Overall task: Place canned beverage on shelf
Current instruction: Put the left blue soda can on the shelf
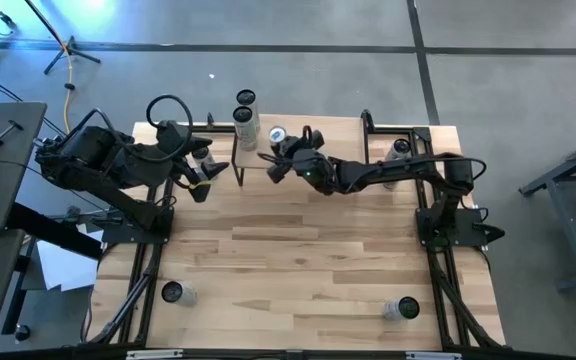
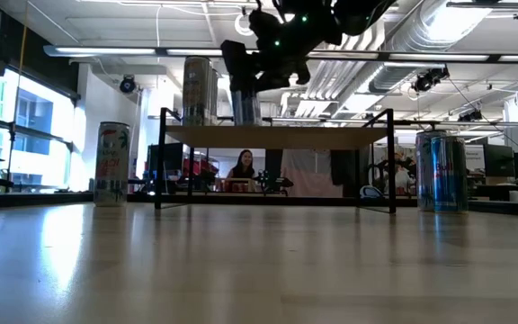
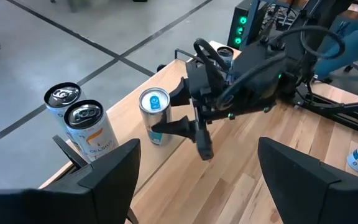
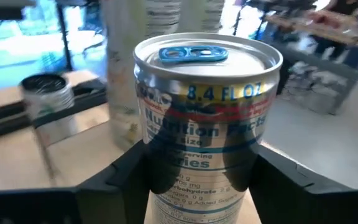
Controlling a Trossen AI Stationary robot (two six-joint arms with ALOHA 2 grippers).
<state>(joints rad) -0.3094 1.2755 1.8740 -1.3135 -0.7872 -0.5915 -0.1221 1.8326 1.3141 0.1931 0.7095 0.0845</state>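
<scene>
Right gripper (image 1: 275, 158) at top centre of the high view, jaws closed around a small silver can with a blue tab (image 4: 207, 124), upright on the shelf (image 2: 277, 136). Two taller cans (image 3: 82, 121) just beside it on the same board. Left gripper (image 1: 208, 165) left of the shelf, jaws wide, holding nothing.

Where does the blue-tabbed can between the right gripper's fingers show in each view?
High view: blue-tabbed can at the shelf's left part.
Low view: under the dark gripper, on the shelf board.
Left wrist: beside two cans.
Right wrist: centre, close up.
Shared landmark: the shelf.
</scene>
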